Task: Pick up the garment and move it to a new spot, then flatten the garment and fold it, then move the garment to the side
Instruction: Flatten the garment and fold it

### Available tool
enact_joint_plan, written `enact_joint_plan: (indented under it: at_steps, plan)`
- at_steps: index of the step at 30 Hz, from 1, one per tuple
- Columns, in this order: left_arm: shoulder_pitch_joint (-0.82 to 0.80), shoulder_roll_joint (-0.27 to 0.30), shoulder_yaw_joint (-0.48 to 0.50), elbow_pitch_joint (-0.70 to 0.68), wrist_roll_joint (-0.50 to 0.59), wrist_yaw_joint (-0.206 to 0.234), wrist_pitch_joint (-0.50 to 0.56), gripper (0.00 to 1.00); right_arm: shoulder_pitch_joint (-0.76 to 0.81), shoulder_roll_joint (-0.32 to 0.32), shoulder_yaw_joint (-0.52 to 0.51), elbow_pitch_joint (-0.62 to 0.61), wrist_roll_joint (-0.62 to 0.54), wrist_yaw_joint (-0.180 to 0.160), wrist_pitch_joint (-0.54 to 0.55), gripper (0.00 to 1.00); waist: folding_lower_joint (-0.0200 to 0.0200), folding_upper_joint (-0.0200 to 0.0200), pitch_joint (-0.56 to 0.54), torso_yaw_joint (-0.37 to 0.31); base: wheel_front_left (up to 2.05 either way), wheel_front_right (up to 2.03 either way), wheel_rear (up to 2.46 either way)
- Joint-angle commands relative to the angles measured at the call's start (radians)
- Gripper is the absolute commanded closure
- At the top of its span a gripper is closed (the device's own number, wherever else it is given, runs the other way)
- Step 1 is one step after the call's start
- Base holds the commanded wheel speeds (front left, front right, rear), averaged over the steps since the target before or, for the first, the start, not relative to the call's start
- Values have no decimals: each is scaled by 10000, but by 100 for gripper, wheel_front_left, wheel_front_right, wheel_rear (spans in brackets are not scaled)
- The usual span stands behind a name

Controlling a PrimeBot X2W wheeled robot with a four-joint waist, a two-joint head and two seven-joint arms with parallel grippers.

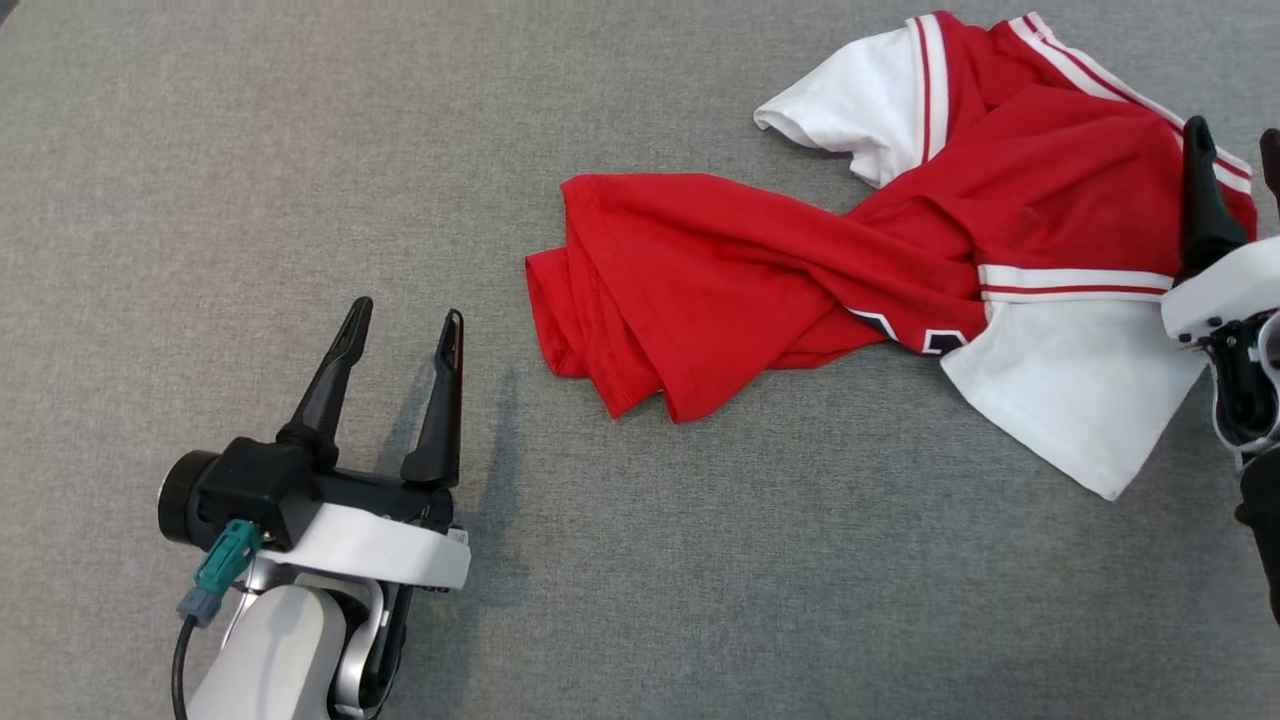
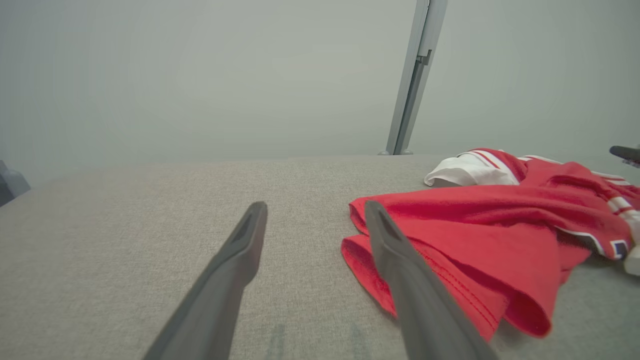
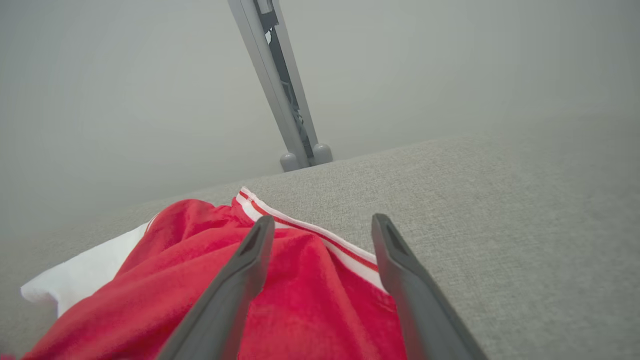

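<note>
Left claw [image 1: 408, 312] sits low over the grey desk [image 1: 250, 150], fingers pointing forward, jaws spread and empty. Right claw [image 1: 1233, 130], jaws apart, gripping nothing, is over the right edge of the twisted red-and-white jersey [image 1: 800, 270] lying on the desk.

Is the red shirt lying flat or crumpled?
Crumpled: the shirt is twisted at its middle, its red hem bunched in folds on the grey surface.
</note>
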State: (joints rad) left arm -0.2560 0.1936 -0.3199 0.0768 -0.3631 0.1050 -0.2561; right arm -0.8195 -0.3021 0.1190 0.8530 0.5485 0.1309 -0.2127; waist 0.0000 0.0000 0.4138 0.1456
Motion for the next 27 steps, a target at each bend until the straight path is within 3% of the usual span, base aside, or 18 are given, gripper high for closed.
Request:
enact_joint_plan:
  at_steps: [1,9,15,27]
  plan:
    - [-40,60,59,23,24,-20,-45,0,206,-87,40,-117,-25,-4,-163,0,0,0,-167,-154,0,0,0]
    - [485,327,203,111,-46,196,44,0,1897,43,-55,-2106,-1147,-4,-530,0,0,0,-1043,-790,0,0,0]
    - [1137,567,216,40,-78,369,327,0,4114,813,-711,-4057,-2385,-4,-507,0,0,0,-1948,-1194,0,0,0]
    - [2074,776,146,-290,-207,654,779,0,7497,2101,-1381,-7211,-3701,-4,847,0,0,0,-3025,-1524,0,0,0]
